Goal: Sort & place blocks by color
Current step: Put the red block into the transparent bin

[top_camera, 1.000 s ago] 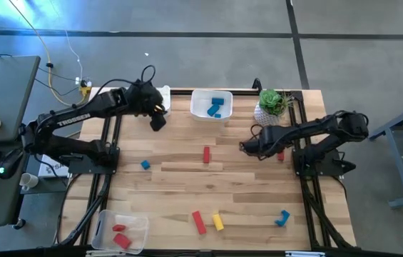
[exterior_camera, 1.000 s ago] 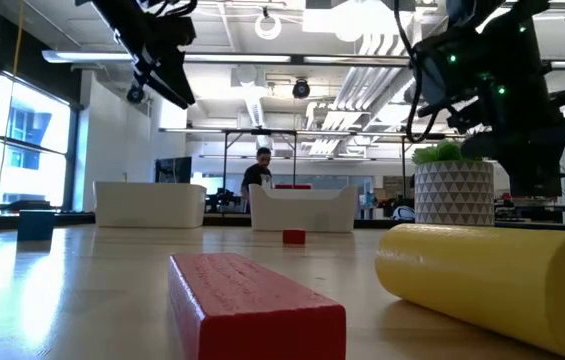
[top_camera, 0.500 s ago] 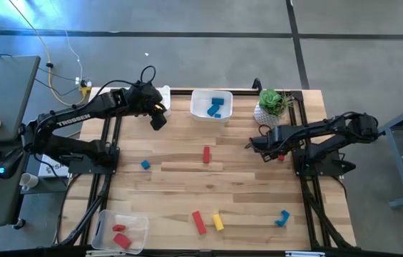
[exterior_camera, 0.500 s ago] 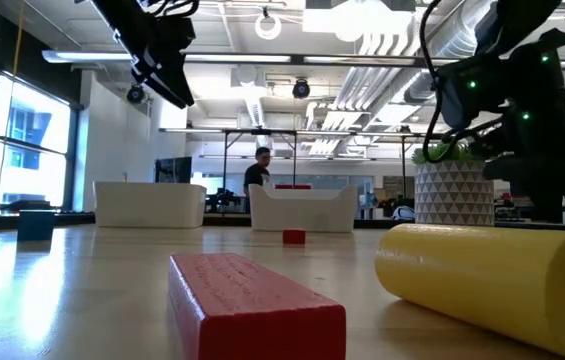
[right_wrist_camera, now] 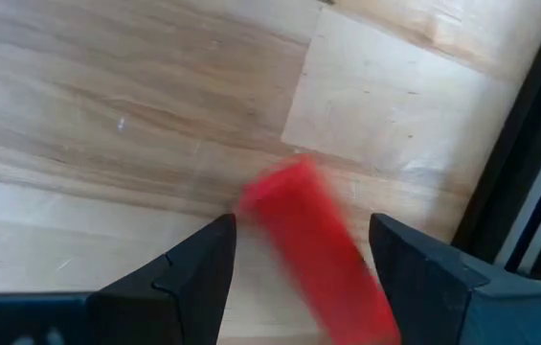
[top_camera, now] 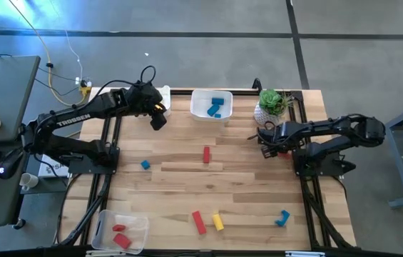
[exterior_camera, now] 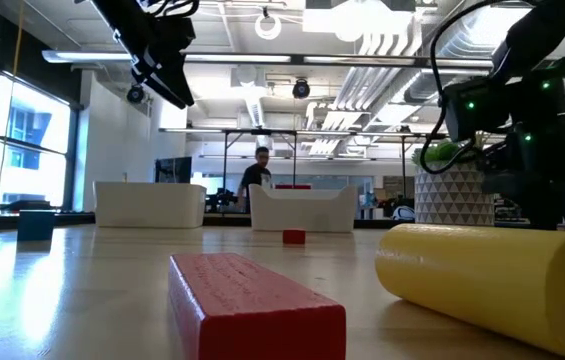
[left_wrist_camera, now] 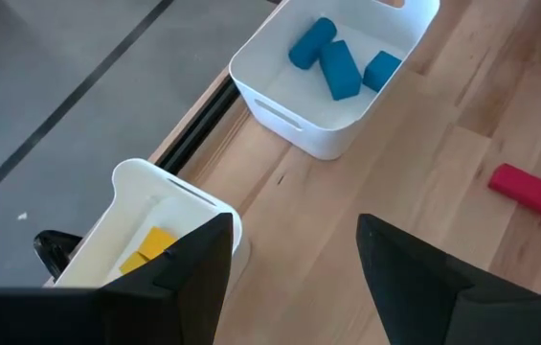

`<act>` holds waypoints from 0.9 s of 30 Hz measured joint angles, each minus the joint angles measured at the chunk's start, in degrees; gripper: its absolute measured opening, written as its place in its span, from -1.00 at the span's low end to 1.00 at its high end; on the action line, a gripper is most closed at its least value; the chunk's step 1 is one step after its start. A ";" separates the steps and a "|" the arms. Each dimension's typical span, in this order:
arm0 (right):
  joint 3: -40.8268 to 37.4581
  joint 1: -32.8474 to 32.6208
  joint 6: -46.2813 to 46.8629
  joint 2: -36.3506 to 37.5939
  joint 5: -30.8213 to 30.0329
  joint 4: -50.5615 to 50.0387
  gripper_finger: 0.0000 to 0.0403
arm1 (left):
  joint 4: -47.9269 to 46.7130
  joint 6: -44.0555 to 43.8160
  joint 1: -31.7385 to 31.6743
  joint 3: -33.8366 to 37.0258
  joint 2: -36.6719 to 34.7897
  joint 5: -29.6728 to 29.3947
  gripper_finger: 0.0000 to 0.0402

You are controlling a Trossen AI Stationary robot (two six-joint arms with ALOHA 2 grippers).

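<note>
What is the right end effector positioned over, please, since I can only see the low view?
Observer: The right end effector, open, hangs over a red block near the table's right edge.
Operator: Thanks. What does the middle bin hold?
Observer: The middle bin holds three blue blocks.
Operator: And the bin by the left arm?
Observer: That corner bin, just ahead of the open left end effector, holds a yellow block.

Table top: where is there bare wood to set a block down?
Bare wood lies between the blue cube and the red bar, and right of that bar. Crowded: the front edge, with the red and yellow blocks.
</note>
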State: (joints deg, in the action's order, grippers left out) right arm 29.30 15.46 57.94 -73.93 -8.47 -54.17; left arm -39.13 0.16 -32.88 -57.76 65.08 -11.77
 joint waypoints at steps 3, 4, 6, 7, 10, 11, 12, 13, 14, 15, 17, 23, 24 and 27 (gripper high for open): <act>0.08 0.43 -1.24 -0.04 0.12 -0.31 0.15 | 0.00 0.00 0.00 0.00 0.00 0.00 0.05; 0.06 0.53 -1.38 -0.04 0.19 -0.23 0.15 | 0.00 0.00 0.00 0.00 0.00 0.00 0.05; 0.04 0.81 -1.43 -0.07 0.59 -0.18 0.15 | 0.00 0.00 0.00 0.00 0.00 0.00 0.05; 0.04 0.99 -1.43 -0.08 0.70 -0.25 0.15 | 0.00 0.00 0.00 0.00 0.00 0.00 0.05; 0.04 1.45 -1.26 -0.09 1.10 -0.78 0.10 | 0.00 0.00 -0.04 0.00 0.00 -0.03 0.05; 0.04 1.63 -1.25 -0.11 1.23 -0.80 0.06 | 0.00 0.00 -0.04 0.00 0.00 -0.10 0.05; 0.04 1.84 -1.26 -0.14 1.51 -0.72 0.02 | 0.00 0.00 -0.04 0.00 0.00 -0.28 0.05; 0.04 2.02 -1.36 -0.15 1.85 -0.55 -0.02 | 0.02 0.00 -0.04 0.00 0.00 -0.37 0.05; 0.02 2.22 -1.49 -0.15 2.34 -0.32 -0.06 | 0.02 0.00 -0.04 0.00 0.00 -0.48 0.05; 0.00 2.30 -1.81 -0.15 2.71 -0.09 -0.10 | 0.02 0.00 -0.04 0.00 0.00 -0.50 0.05; -0.02 2.30 -2.65 -0.15 3.00 0.30 -0.18 | 0.02 0.00 -0.04 0.00 0.00 -0.51 0.05; -0.04 2.23 -3.07 -0.20 2.82 0.76 -0.46 | 0.02 0.00 -0.04 0.00 0.00 -0.63 0.05; -0.07 2.23 -3.62 -0.20 2.70 0.75 -0.50 | 0.02 0.00 -0.04 0.00 0.00 -0.66 0.05; -0.11 2.23 -4.63 -0.20 2.51 0.87 -0.59 | 0.02 0.00 -0.04 0.00 0.00 -0.66 0.05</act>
State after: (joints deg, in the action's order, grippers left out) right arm 29.19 17.69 53.31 -74.13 -5.96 -53.30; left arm -39.11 0.16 -32.93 -57.76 65.08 -12.43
